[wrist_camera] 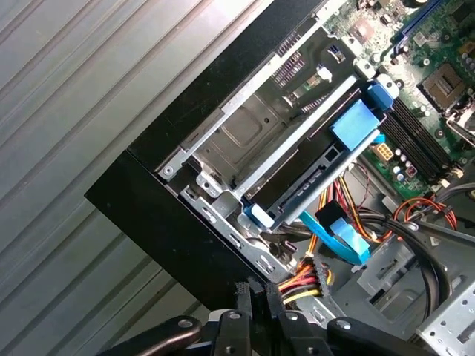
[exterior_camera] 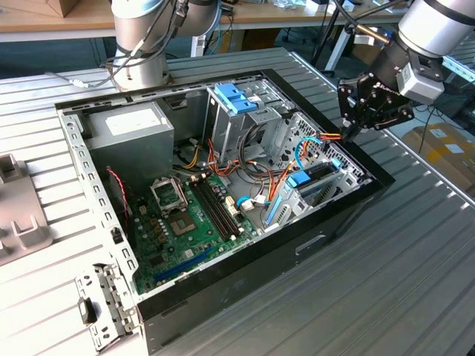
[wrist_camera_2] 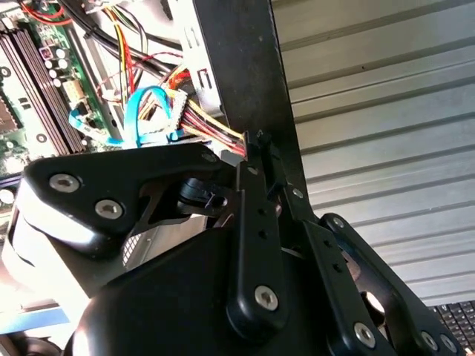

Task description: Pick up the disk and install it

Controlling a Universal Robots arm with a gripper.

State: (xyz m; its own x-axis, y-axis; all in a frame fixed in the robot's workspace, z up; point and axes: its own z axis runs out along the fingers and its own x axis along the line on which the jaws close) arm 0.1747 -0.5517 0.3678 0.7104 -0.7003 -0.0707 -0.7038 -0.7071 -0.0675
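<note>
Gripper point(exterior_camera: 350, 133) hung at case rim, fingers point(wrist_camera: 252, 297) pressed nearly together, holding cable bundle point(wrist_camera: 308, 278) between tips. Step judged: cable grasp. Disk point(wrist_camera: 315, 167) lay just beyond the tips, seated in drive bay point(wrist_camera: 237, 133). Grasp called for no wider opening. Motherboard point(exterior_camera: 193, 222) farther off.
</note>
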